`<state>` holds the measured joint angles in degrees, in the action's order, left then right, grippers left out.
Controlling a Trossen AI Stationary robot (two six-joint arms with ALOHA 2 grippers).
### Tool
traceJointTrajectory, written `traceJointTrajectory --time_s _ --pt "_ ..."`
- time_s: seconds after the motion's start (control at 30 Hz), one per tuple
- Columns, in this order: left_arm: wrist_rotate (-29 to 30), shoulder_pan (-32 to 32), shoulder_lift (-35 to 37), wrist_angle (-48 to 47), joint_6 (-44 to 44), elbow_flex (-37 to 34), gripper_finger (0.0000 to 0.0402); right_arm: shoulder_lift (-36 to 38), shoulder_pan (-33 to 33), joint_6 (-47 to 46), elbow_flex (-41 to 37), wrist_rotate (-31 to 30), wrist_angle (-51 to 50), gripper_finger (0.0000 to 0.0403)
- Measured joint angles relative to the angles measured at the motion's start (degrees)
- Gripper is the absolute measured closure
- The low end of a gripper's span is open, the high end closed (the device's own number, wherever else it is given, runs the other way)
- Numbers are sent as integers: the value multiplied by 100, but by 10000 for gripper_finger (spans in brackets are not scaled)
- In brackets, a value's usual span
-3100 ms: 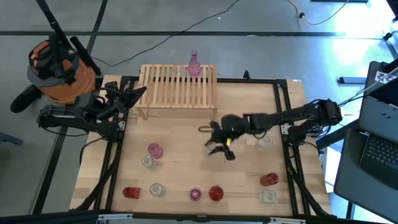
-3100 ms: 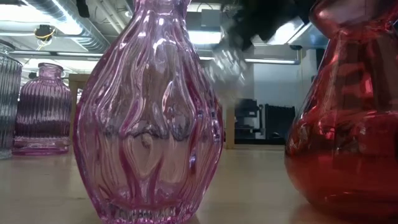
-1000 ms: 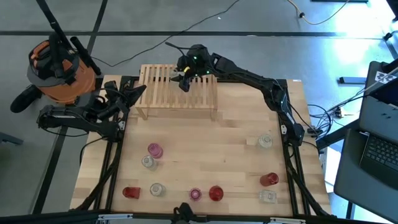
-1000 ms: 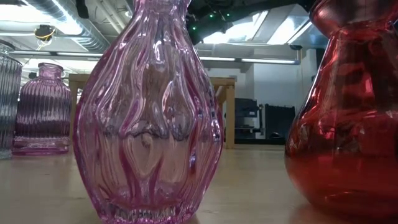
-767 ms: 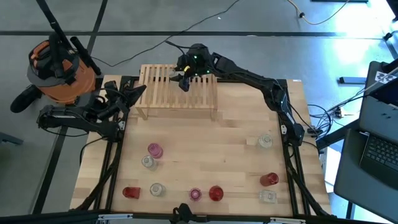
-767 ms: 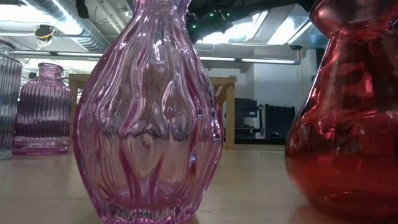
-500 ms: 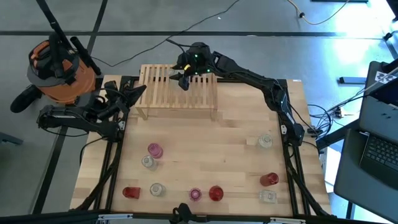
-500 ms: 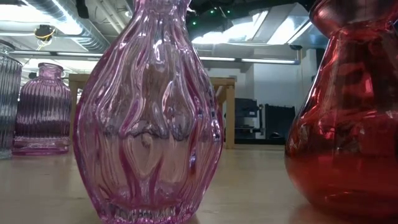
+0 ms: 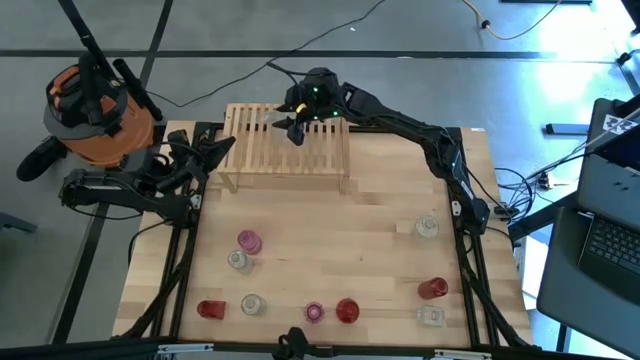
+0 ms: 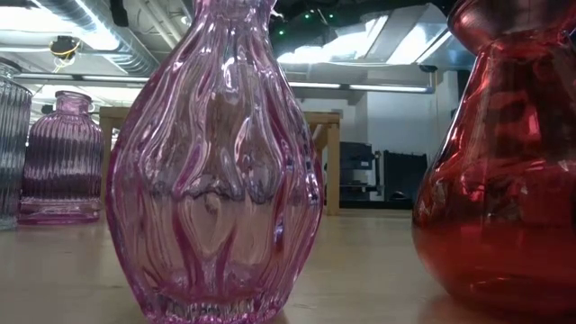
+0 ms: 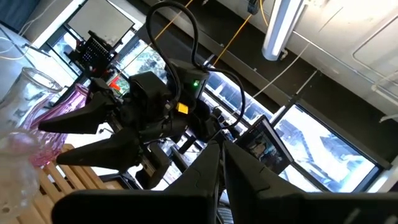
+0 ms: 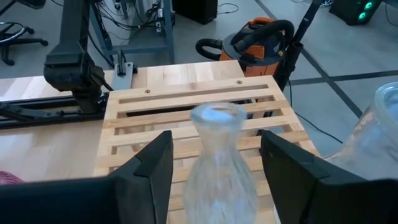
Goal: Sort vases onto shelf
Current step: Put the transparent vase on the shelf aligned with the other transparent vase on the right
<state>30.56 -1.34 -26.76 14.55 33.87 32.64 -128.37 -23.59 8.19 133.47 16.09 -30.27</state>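
The light wooden shelf [image 9: 270, 150] stands at the table's far edge. My right gripper [image 9: 293, 127] reaches over its far middle part and is open. In the right wrist view a clear slim-necked vase [image 12: 217, 155] stands upright on the slats [image 12: 186, 106] between the two spread fingers, with a small gap on each side. A second glass vase [image 12: 379, 134] stands beside it; in the left wrist view that vase [image 11: 59, 121] looks pink. My left gripper [image 9: 215, 150] waits shut at the table's left edge, next to the shelf.
Several vases stand on the near half of the table: pink [image 9: 248, 241], clear [image 9: 237, 260], red [image 9: 210, 309], clear [image 9: 251, 304], pink [image 9: 314, 312], red [image 9: 346, 311], red [image 9: 432, 289], clear [image 9: 430, 316], clear [image 9: 427, 227]. An orange vacuum [image 9: 95, 105] sits beyond the left corner.
About three seconds ago my right gripper was over the middle of the table with a clear vase; it has since moved to the far edge, over the shelf. Over the last second it has stayed there, almost still.
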Motion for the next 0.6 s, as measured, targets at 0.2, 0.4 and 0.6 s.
traceJointTrajectory --time_s 0.2,0.4,0.6 --pt "1 0 0 -115 -1 0 386 12 22 0 2 0 1 210" --pt "299 0 4 -548 6 0 386 65 158 108 49 -55 10 210" --pt "1302 0 92 -987 12 -2 386 274 358 275 151 -364 -77 219"
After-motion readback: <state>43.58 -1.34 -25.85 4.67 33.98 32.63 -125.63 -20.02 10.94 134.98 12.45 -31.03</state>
